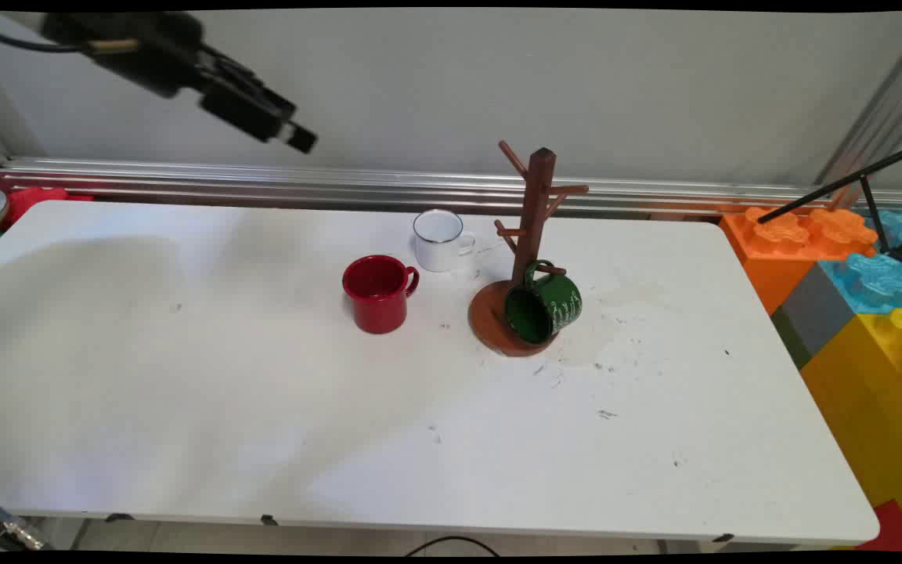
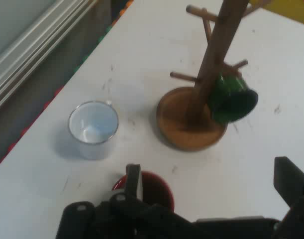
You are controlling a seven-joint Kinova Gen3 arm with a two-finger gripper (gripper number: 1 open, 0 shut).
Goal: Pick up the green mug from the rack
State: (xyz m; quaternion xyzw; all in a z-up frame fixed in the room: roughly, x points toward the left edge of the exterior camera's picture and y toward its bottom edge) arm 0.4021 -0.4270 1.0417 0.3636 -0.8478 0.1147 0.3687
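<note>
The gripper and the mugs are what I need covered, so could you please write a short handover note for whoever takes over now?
Gripper: raised high at upper left, fingers open, holding nothing.
Red mug: upright on the table, nearest the gripper.
White mug: upright, behind the red one.
Green mug: hung by its handle on a low peg of the wooden mug tree.

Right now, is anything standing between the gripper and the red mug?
Nothing visible. The gripper hangs open, high above the table; the red mug stands upright and apart from the white mug.
</note>
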